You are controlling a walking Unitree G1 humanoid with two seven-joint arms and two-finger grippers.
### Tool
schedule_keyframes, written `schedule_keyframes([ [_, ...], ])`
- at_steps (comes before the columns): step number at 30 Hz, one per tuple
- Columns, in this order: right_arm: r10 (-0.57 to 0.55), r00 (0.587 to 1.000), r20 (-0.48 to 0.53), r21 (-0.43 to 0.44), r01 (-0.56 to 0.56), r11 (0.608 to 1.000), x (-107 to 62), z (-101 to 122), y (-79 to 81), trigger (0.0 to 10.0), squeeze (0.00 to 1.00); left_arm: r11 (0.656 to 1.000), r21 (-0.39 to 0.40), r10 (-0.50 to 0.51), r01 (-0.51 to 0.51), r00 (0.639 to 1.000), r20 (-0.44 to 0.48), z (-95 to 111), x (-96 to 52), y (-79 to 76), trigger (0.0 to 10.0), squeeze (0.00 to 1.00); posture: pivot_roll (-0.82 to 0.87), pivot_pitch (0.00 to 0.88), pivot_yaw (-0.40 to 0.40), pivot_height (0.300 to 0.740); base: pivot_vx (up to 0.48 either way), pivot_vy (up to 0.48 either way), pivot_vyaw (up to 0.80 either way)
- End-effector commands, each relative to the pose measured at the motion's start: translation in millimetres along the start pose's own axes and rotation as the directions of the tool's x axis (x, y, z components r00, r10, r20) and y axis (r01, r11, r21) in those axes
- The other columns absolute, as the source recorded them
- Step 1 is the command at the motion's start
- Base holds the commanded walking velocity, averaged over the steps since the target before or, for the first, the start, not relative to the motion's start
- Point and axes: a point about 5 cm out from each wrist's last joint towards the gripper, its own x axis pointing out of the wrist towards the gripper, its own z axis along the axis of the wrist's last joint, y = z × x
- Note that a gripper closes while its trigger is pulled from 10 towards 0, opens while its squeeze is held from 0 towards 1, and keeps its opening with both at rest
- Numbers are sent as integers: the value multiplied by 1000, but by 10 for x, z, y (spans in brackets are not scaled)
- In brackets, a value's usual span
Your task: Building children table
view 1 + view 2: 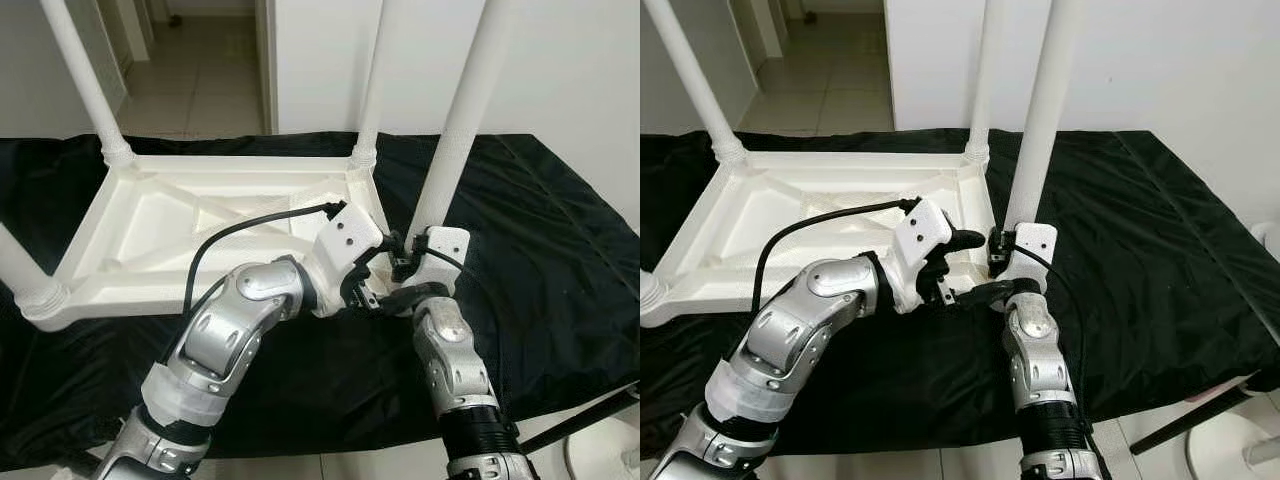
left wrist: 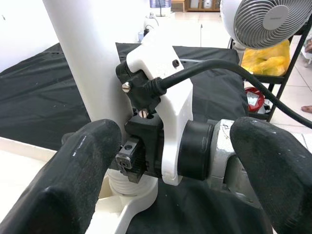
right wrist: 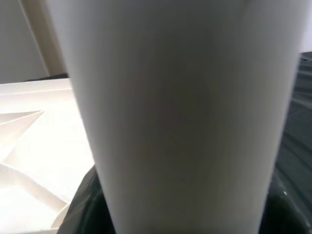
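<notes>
A white plastic children's table (image 1: 190,225) lies upside down on a counter (image 1: 560,260) draped in black cloth, its underside facing up, as the robot fits the fourth and last leg (image 1: 462,115). Three legs already stand upright from their corner sockets: one at the far left (image 1: 85,80), one at the far right (image 1: 375,85) and one at the near left (image 1: 15,265).

The right gripper (image 1: 1012,262) sits against the base of the fourth leg, at the table's near right corner. The right wrist view looks straight onto the white tube at very close range, but whether the fingers are closed around it cannot be told. The left gripper (image 1: 362,288) hovers just beside the right one, fingers (image 2: 85,165) spread wide and holding nothing, pointing toward the right wrist and the leg's threaded foot (image 2: 129,187).

The leg's long axis runs nearly vertical, leaning slightly away from the table at the top, its threaded end pointing down into the corner socket. The foot appears to be seated or close to it.

The next move likely calls for turning the leg about its own axis while keeping it plumb; a tilted start risks crossing the threads.
</notes>
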Motion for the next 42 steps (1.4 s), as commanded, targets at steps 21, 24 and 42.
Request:
schedule_keyframes([
  [21,352,935,36,-274,-329,904,-250,-56,-271,10000,0,995,22,94,-94,996,14,46,-16,91,10000,0,-50,7,3,740,0,0,0],
  [24,360,933,28,-263,-341,903,-263,-93,-288,10000,0,995,22,92,-92,996,15,47,-15,89,10000,0,-50,7,4,740,0,0,0],
  [42,227,972,67,56,-231,971,-288,-274,-436,10000,0,995,28,91,-91,996,17,58,-15,99,10000,0,-48,7,11,740,0,0,0],
])
